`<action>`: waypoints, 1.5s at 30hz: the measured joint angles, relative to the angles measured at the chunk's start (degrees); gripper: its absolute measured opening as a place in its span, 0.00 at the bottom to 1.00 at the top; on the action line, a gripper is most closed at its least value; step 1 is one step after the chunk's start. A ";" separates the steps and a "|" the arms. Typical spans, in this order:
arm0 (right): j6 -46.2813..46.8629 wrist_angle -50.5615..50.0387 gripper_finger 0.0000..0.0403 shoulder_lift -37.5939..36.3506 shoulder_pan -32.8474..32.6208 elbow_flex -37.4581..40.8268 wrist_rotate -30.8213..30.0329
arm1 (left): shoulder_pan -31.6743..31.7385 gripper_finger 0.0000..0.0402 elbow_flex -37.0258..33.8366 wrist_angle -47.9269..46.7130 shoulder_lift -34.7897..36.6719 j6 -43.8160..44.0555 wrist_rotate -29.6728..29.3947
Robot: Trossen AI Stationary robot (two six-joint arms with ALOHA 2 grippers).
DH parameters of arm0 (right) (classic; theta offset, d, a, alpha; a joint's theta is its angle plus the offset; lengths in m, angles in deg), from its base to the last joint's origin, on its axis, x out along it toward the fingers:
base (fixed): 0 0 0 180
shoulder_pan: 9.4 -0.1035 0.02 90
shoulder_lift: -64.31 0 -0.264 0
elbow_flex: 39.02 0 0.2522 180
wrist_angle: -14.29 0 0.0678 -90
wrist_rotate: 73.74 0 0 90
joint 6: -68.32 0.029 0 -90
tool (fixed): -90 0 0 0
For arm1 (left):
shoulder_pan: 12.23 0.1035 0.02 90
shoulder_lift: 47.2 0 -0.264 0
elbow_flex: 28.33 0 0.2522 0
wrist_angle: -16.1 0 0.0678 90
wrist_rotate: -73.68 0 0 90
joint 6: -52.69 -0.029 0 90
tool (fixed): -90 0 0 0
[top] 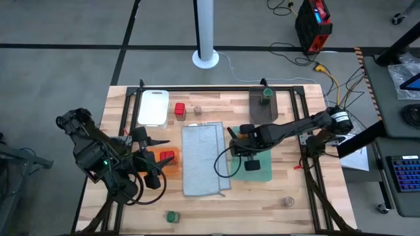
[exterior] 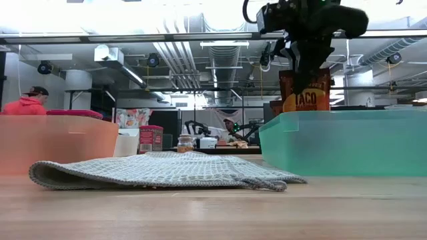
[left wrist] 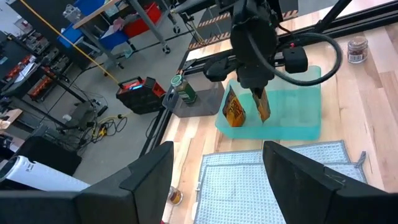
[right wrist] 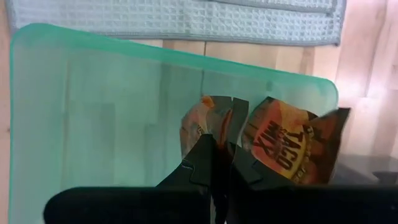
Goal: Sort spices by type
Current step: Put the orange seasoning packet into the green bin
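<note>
My right gripper (left wrist: 256, 87) is over the green bin (left wrist: 292, 118), shut on a shiny orange-brown packet (left wrist: 263, 104) that hangs below it. A second packet (left wrist: 234, 109) stands in the green bin just beside it, on the far side. My left gripper (left wrist: 217, 168) is open and holds nothing, raised over the orange bin (top: 172, 165), where a red box (top: 167, 156) lies. Another red box (top: 180, 110) and a shaker (top: 197, 110) stand on the wood at the back. A green-topped jar (top: 266, 94) stands on the dark grey bin (top: 262, 108). My right gripper pinches the packet's top edge (right wrist: 216, 134) between its two fingers, coming from above and pointing steeply down. The packet hangs upright below the fingers. The green bin's near wall hides its lower end in the low view, so I cannot tell whether it touches the bin's floor.
A grey cloth (top: 202, 157) lies in the middle of the table between the arms. A white bin stands at the back left. A green-topped jar (top: 171, 216) and a shaker (top: 288, 202) stand near the front edge. People show in the room behind.
</note>
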 joint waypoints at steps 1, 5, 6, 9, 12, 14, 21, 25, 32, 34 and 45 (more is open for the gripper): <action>-0.15 0.50 0.02 0.00 0.40 0.33 0.23 | 0.00 0.58 0.00 -0.02 0.00 0.00 0.00; -2.08 2.52 0.02 0.04 2.02 1.79 0.31 | 0.00 0.58 0.00 -0.07 -0.01 0.00 0.00; -2.32 2.90 0.02 0.05 2.42 2.09 0.33 | 0.00 0.58 0.00 -0.07 -0.02 0.00 0.00; -2.53 3.27 0.02 0.09 3.53 2.64 1.48 | 0.00 0.58 0.00 -0.32 -0.02 0.24 0.00; -2.64 3.68 0.02 0.09 3.98 2.76 3.28 | 0.00 0.58 0.00 -1.42 -0.02 1.03 0.00; -3.15 4.38 0.02 0.09 3.94 2.88 3.39 | 0.00 0.58 0.00 -2.14 -0.02 1.71 0.00; -4.35 6.65 0.02 0.09 4.32 3.18 5.42 | 0.00 0.58 -0.10 -2.91 -0.02 2.57 -0.44; -4.41 6.87 0.02 0.09 4.91 3.26 5.70 | 0.00 0.58 -0.15 -2.91 -0.02 2.76 -0.42; -4.24 7.09 0.02 0.11 5.41 4.50 7.80 | 0.00 0.58 -0.17 -2.89 -0.02 2.84 -0.42; -4.22 7.21 0.02 0.11 5.41 4.88 7.82 | 0.00 0.58 -0.17 -2.89 -0.02 2.84 -0.42; -4.24 9.61 0.02 -0.04 5.39 6.97 7.56 | 0.00 0.58 -0.20 -2.89 -0.02 2.84 -0.42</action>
